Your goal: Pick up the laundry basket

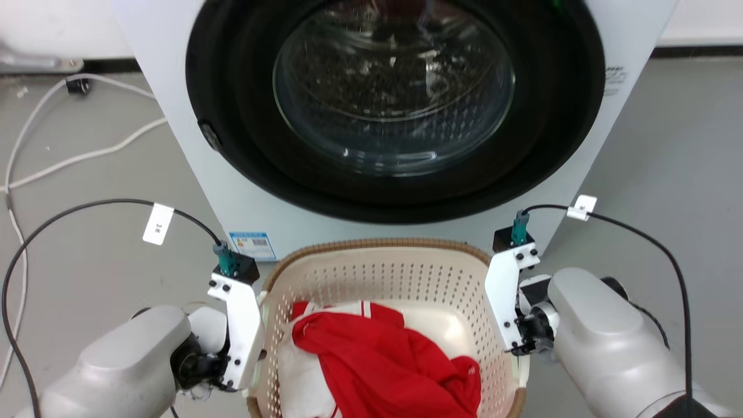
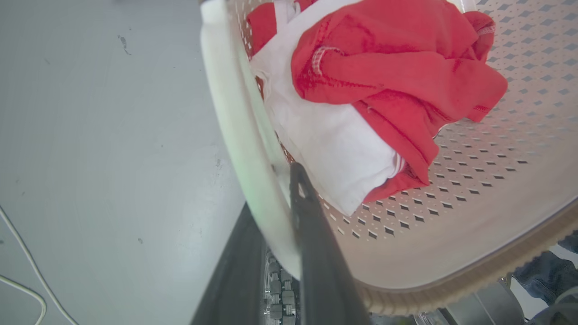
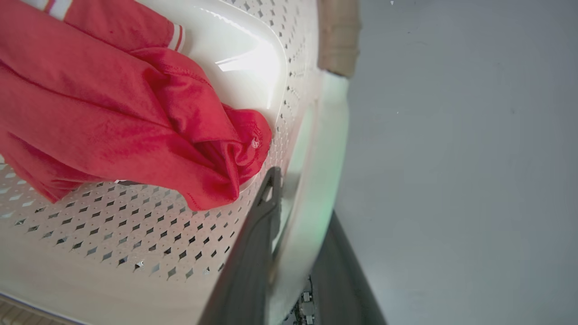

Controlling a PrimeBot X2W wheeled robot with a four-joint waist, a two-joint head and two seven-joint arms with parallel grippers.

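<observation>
Dark fingers of the left gripper (image 2: 273, 194) are clamped across the laundry basket (image 1: 377, 273) at its white side handle (image 2: 235, 117), one inside, one outside; the right gripper (image 3: 302, 194) grips the opposite handle likewise. The basket, just before the washing machine (image 1: 244, 197), holds a crumpled red garment (image 1: 383, 360) over white cloth (image 1: 296, 377).

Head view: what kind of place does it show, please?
Probably a laundry area: a front-loading washing machine stands on a grey floor, and a laundry basket holding red and white clothes sits before it.
</observation>
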